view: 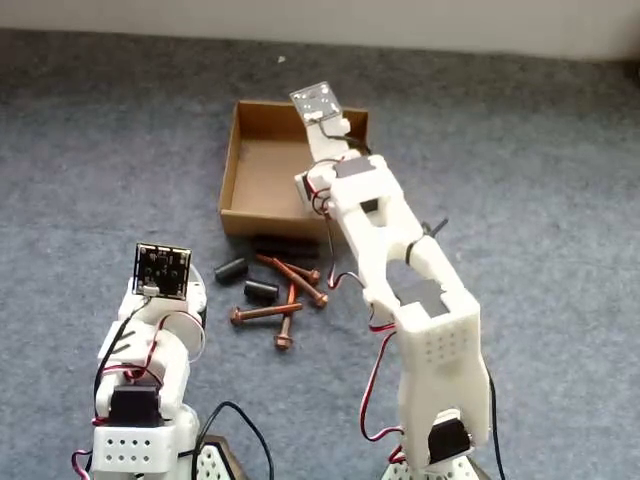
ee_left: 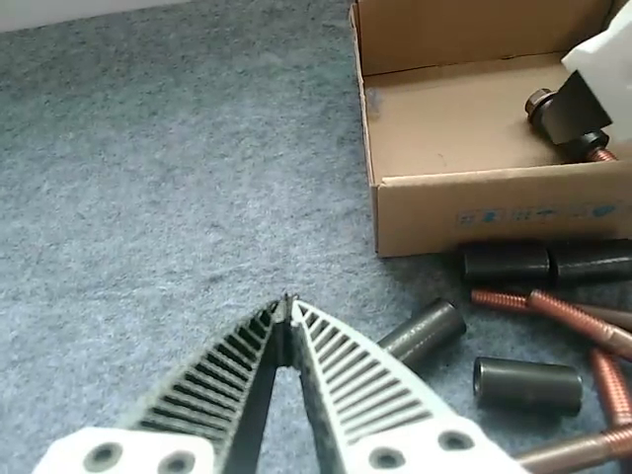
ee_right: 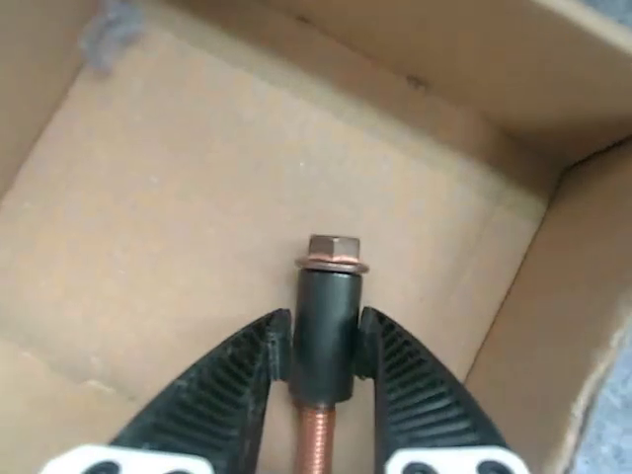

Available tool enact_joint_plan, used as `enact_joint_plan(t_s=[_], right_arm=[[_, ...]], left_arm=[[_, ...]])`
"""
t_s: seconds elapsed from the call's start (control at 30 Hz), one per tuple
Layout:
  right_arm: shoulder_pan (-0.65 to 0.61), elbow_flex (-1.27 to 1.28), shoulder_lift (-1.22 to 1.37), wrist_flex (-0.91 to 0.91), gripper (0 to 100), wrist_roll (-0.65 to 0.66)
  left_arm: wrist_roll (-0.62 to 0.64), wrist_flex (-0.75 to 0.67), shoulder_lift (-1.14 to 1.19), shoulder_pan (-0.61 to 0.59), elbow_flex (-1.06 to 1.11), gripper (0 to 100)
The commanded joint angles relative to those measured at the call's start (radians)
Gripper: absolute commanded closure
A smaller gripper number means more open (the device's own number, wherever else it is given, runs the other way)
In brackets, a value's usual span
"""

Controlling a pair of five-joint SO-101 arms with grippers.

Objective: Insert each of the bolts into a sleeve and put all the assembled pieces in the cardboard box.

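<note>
Grey fuzzy carpet (view: pixel 540 200) covers the desk; a pale strip (view: pixel 400 18), perhaps wall, lines its far edge. Right claw (ee_right: pixel 323 324) grips a black-sleeved copper bolt (ee_right: pixel 324 296); left claw (ee_left: pixel 287 310) is closed.

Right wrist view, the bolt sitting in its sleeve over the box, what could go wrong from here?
The right gripper clamps the sleeve, not the bolt, so on release the bolt might slide out as the piece lands in the cardboard box. Outside, loose sleeves and loose bolts lie close to the box's front wall; an arm pulling back low could knock them and send the sleeves rolling.
</note>
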Motion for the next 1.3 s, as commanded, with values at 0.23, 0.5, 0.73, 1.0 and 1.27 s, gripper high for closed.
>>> enact_joint_plan(t_s=[0.23,0.5,0.73,1.0,1.27], right_arm=[[0.005,-0.351,-0.124,0.450,89.0,0.009],[-0.015,-0.533,-0.209,0.786,89.2,0.011],[-0.136,-0.547,-0.252,0.993,89.3,0.011],[-0.237,-0.337,-0.401,0.992,89.3,0.012],[-0.358,0.051,-0.613,0.811,89.3,0.012]], left_arm=[[-0.008,-0.005,-0.004,-0.007,0.002,99],[-0.008,-0.005,-0.004,-0.007,0.002,99],[-0.008,-0.005,-0.004,-0.012,0.002,99],[-0.003,-0.005,-0.004,-0.124,-0.012,99],[0.000,0.000,-0.004,-0.226,-0.042,99]])
